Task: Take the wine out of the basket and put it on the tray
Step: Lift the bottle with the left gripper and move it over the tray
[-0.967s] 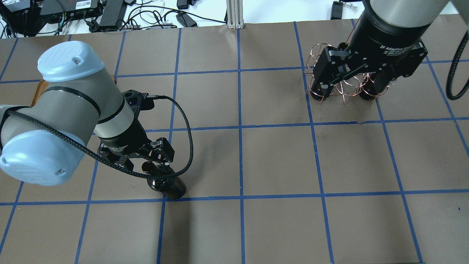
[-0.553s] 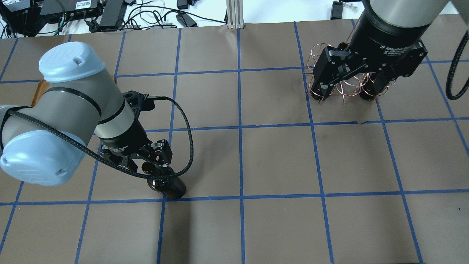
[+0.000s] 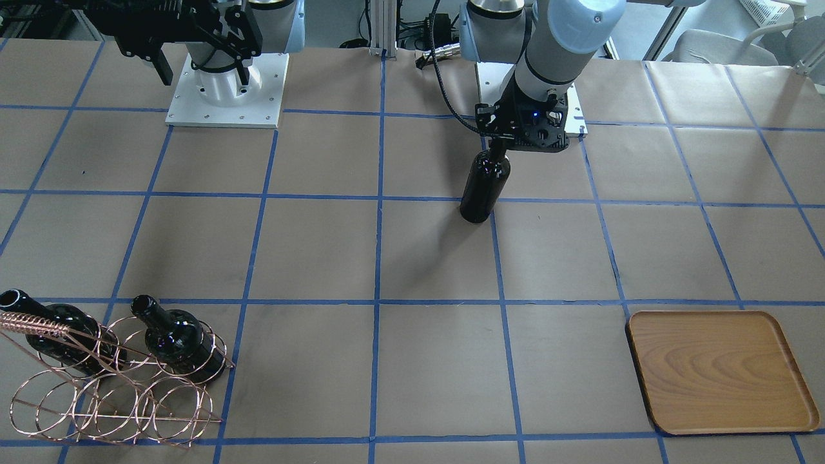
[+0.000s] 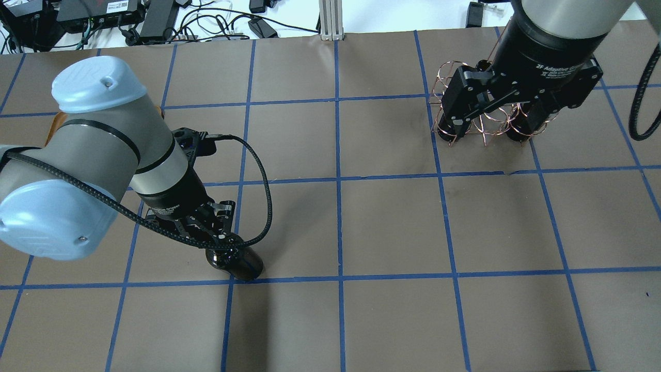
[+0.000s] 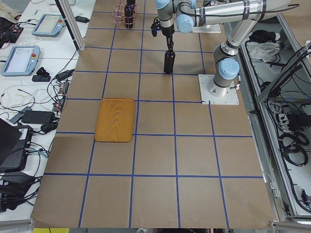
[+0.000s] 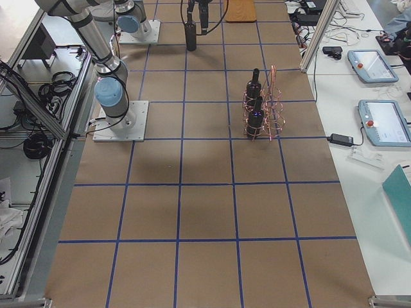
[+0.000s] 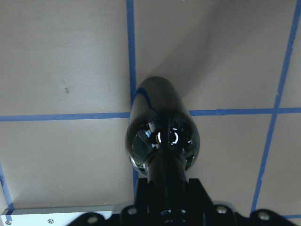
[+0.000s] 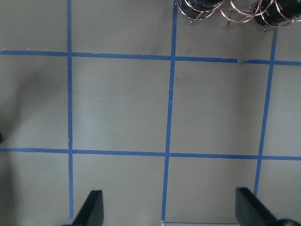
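A near-black wine bottle [image 3: 485, 187] stands on the table near the robot's left base, also seen in the overhead view [image 4: 238, 262] and the left wrist view [image 7: 162, 136]. My left gripper [image 4: 219, 242] is shut on its neck from above; it also shows in the front view [image 3: 497, 147]. The copper wire basket [image 3: 109, 380] holds two more bottles [image 3: 177, 341]; in the overhead view the basket [image 4: 449, 70] is partly hidden behind my right gripper [image 4: 496, 111]. That gripper is open and empty, held high, as the right wrist view [image 8: 171, 212] shows. The wooden tray [image 3: 718, 370] lies empty.
The table is brown paper with a blue tape grid. The arm bases [image 3: 225, 96] stand on white plates at the robot's edge. Cables and boxes [image 4: 129, 20] lie beyond the far edge. The tray [image 5: 114, 120] lies far from the basket [image 6: 266, 106], at the table's other end.
My left gripper's fingers have drawn in and shut on the bottle's neck, and the wrist has shifted slightly. The bottle, basket and right arm have not moved.
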